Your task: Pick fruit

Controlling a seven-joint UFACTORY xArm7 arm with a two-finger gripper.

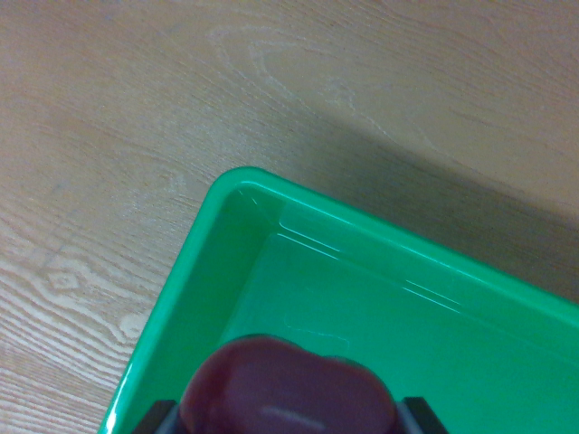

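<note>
A dark red, rounded fruit (288,387) fills the bottom middle of the wrist view. Two black fingertips (156,418) show at its left and right sides, so my gripper (288,418) is shut on the fruit. The fruit shows against the inside of a bright green plastic bin (271,212), near the bin's rounded top-left corner. Whether the fruit touches the bin floor cannot be told.
The green bin stands on a pale wood-grain tabletop (109,136), which fills the wrist view's left and top. A dark shadow (434,172) lies across the wood just beyond the bin's far rim.
</note>
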